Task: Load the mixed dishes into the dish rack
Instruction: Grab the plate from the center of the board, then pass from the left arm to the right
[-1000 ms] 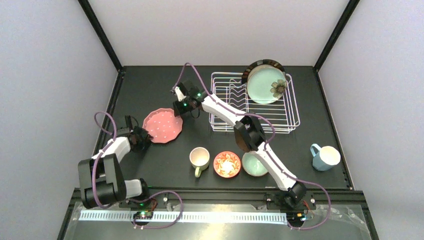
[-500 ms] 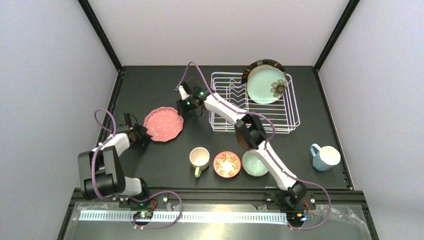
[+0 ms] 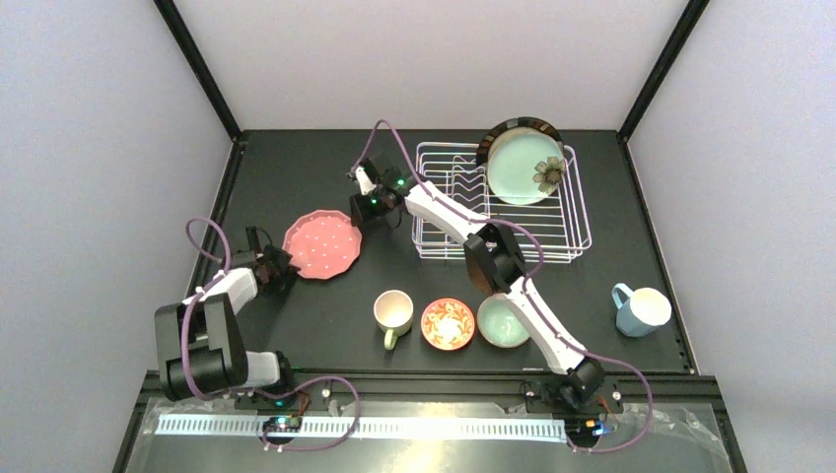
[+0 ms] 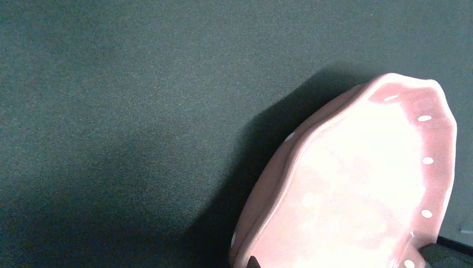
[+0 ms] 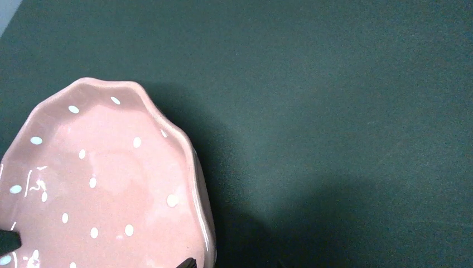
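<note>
Gripper, left (image 3: 279, 265): pinching pink dotted scalloped plate (image 3: 322, 244) at 8 o'clock rim
Gripper, right (image 3: 359, 215): spread — at 2 o'clock rim

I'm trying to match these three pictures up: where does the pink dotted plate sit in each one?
Top external: the pink dotted plate lies left of centre, to the left of the dish rack.
Left wrist: the plate fills the lower right corner.
Right wrist: the plate fills the lower left corner.
Shared landmark: the dark table around it.
</note>
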`<state>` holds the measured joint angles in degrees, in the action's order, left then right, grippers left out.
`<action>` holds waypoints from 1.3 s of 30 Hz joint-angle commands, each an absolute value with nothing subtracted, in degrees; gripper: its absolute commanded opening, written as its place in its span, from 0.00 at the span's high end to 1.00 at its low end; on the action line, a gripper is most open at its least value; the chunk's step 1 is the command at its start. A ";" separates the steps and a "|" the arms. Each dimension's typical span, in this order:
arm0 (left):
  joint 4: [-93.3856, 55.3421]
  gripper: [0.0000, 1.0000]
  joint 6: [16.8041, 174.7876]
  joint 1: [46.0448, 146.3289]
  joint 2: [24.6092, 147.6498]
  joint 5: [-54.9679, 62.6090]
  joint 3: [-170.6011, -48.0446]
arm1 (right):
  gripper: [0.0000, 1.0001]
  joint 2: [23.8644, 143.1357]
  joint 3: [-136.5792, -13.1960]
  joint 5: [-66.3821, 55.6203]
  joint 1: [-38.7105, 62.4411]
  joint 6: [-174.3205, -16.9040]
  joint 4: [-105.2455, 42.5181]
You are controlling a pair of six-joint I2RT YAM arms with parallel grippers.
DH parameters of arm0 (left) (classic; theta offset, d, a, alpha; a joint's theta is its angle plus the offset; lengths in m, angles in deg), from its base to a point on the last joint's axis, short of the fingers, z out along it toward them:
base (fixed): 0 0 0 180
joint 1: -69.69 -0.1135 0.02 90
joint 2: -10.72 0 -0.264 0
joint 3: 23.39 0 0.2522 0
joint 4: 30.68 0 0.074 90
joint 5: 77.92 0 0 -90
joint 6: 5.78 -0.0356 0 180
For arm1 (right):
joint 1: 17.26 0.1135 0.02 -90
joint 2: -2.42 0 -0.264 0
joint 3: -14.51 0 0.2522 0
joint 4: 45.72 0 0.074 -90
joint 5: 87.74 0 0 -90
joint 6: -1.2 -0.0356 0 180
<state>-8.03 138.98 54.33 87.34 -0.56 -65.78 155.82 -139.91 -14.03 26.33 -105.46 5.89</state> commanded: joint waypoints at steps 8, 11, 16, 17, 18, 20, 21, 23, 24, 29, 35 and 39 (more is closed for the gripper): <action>-10.98 0.99 142.87 54.47 83.23 -3.75 -64.76 | 0.10 154.54 -138.98 -20.27 24.79 -108.31 5.75; -11.65 0.99 143.95 54.42 82.81 -4.96 -64.81 | 0.05 154.21 -138.13 -22.49 24.84 -109.12 5.14; -13.30 0.99 145.48 54.43 82.53 -7.02 -64.83 | 0.02 154.21 -137.90 -26.72 24.84 -109.37 4.52; -13.74 0.99 145.60 54.52 82.57 -7.36 -64.88 | 0.02 154.21 -137.86 -27.71 24.84 -109.18 4.29; -13.88 0.99 145.64 54.43 82.61 -7.54 -64.97 | 0.02 154.21 -137.86 -28.62 24.84 -109.04 4.14; -14.44 0.99 145.57 54.47 82.70 -8.16 -65.07 | 0.02 154.14 -137.81 -30.19 24.84 -108.76 3.84; -14.80 0.99 145.49 54.44 82.71 -8.56 -65.10 | 0.02 154.17 -137.77 -30.79 24.84 -108.75 3.74; -15.48 0.99 145.39 54.42 82.71 -9.23 -64.94 | 0.02 154.11 -137.72 -32.09 24.84 -108.71 3.49; -15.77 0.99 145.31 54.40 82.71 -9.61 -64.93 | 0.02 154.12 -137.69 -32.73 24.88 -108.74 3.40; -18.24 0.99 145.14 54.31 82.00 -11.46 -64.74 | 0.02 154.07 -137.21 -35.32 24.79 -109.46 2.66; -20.18 0.99 145.17 53.71 81.26 -13.97 -64.68 | 0.02 153.73 -136.33 -38.96 24.84 -111.40 0.83; -21.61 0.99 145.12 53.59 80.84 -15.79 -64.66 | 0.02 153.44 -136.27 -40.89 24.93 -112.35 -0.26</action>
<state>-12.69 143.61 53.98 83.52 -8.30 -63.33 155.80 -136.98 -36.72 24.71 -110.60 1.80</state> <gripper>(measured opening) 0.063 0.979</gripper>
